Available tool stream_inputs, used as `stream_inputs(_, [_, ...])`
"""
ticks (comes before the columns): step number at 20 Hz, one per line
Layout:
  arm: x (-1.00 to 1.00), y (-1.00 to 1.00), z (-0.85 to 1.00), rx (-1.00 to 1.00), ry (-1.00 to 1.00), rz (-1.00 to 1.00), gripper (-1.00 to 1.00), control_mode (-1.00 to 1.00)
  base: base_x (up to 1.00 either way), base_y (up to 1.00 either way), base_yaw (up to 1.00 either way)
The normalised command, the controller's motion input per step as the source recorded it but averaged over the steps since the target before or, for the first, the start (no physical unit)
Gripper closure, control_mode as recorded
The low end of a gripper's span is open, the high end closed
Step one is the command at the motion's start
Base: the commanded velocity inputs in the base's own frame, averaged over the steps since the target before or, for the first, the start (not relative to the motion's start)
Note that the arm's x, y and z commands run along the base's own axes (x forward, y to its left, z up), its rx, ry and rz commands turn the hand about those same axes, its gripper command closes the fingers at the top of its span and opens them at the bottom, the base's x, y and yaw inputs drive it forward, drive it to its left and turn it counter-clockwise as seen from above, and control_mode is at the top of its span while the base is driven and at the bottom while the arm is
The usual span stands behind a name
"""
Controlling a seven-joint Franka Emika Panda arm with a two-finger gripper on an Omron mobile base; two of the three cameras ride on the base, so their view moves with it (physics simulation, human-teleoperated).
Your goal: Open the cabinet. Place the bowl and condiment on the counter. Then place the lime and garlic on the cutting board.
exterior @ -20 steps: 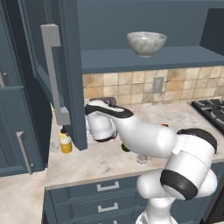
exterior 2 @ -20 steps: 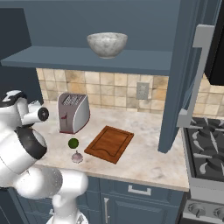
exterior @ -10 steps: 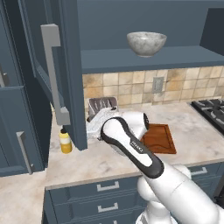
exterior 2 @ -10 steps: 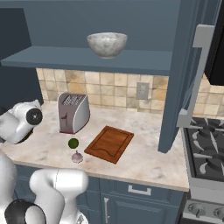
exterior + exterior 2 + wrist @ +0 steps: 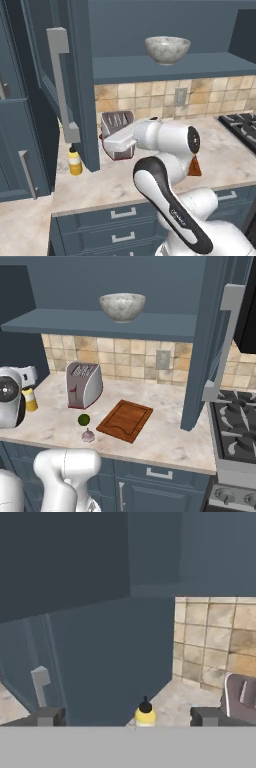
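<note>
I had the gripper spread wide, empty, lined up on the condiment; bowl waited on its shelf.

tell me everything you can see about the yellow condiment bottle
The condiment is a small yellow bottle with a dark cap and a paler band around its body; it looks like plastic. It stands upright on the beige counter, at the far left end beside the open cabinet door and left of the toaster. In the hand view it sits low in the middle, between the two fingertips of the open pincer, which is not touching it. Only the counter touches it.
</note>
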Motion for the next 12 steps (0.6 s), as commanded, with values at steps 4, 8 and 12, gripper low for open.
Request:
stream_inputs(4, [-0.39, -0.58, 0.99, -0.20, 0.14, -0.03, -1.00, -1.00, 0.00, 0.00, 0.00])
stream_inputs(8, [-0.47, -0.64, 0.94, -0.20, 0.11, -0.04, -1.00, -1.00, 0.00, 0.00, 0.00])
stream_inputs(12, [-0.37, -0.78, 0.29, -0.35, 0.01, 0.00, -1.00, -1.00, 0.00, 0.00, 0.00])
